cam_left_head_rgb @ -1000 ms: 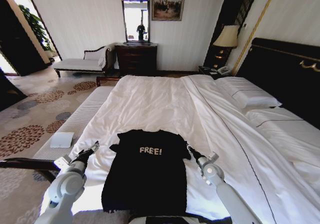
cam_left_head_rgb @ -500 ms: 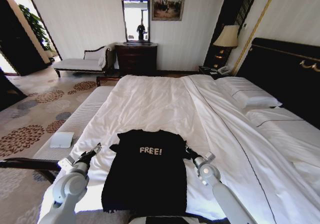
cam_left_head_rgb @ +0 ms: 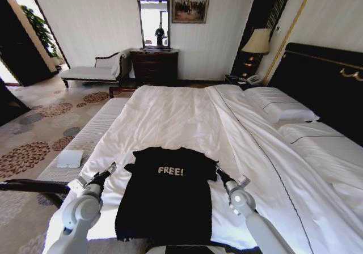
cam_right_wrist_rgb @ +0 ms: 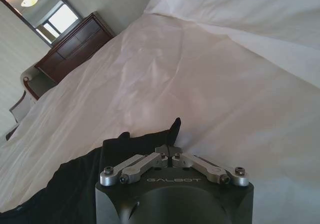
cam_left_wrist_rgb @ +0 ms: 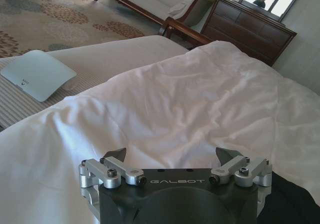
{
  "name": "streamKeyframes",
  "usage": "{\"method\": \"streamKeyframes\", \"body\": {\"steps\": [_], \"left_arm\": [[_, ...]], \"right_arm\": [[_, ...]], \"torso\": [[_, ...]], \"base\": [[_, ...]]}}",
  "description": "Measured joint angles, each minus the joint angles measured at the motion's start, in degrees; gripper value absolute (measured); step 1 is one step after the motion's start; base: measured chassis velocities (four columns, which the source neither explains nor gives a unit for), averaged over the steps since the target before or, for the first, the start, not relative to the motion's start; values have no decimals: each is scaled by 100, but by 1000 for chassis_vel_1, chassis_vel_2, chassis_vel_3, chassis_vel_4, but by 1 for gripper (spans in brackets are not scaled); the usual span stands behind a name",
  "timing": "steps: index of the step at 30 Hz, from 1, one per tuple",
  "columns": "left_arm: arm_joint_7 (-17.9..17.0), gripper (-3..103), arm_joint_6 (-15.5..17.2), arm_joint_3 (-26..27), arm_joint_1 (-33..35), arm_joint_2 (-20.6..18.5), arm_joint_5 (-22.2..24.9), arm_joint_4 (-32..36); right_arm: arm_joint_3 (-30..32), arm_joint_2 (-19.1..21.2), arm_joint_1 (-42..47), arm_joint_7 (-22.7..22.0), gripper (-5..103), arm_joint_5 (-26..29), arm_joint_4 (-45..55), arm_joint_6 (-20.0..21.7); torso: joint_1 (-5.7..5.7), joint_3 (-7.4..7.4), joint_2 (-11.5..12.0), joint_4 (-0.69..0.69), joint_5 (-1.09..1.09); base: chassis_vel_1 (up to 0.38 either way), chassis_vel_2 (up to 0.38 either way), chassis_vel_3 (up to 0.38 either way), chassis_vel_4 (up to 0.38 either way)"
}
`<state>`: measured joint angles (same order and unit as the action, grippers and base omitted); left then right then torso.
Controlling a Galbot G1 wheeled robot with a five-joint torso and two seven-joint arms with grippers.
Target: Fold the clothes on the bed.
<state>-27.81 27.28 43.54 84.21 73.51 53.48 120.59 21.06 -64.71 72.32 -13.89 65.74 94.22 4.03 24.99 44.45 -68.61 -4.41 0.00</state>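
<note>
White cotton duvet covers the very large bed point(cam_left_head_rgb: 187, 115) with its dark headboard, and it stretches far ahead of both my claws. On its near part, between the two claws, lies the small black short-sleeved T-shirt point(cam_left_head_rgb: 167, 200) of soft fabric, flat, with white "FREE!" letters on the chest.

My right claw point(cam_left_head_rgb: 219, 172) is at the shirt's right sleeve. In the right wrist view its jaws are closed together, and a peak of black cloth stands up just in front of them, so I judge that it pinches the sleeve point(cam_right_wrist_rgb: 172, 131).

My left claw point(cam_left_head_rgb: 108, 170) is just beside the left sleeve, over bare duvet. Its jaws point(cam_left_wrist_rgb: 172, 156) are wide open and hold nothing; the black cloth is only at its inner side.

To do this step well, I think the left claw must go inward onto the sleeve edge and close on one layer only, not on the duvet. Both claws should then lift evenly, so the fold stays straight.
</note>
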Motion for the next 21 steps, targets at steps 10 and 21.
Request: {"method": "streamKeyframes", "body": {"steps": [10,21], "left_arm": [[-1,100,0,19,-2,49,36,9],[-1,100,-7,13,6,91,62,8]], "right_arm": [[198,1,396,-812,0,-65,689,30],[261,116,531,-1439,0,-368,885,176]], "torso": [[0,0,0,0,0],[0,0,0,0,0]], "base": [[0,0,0,0],[0,0,0,0]]}}
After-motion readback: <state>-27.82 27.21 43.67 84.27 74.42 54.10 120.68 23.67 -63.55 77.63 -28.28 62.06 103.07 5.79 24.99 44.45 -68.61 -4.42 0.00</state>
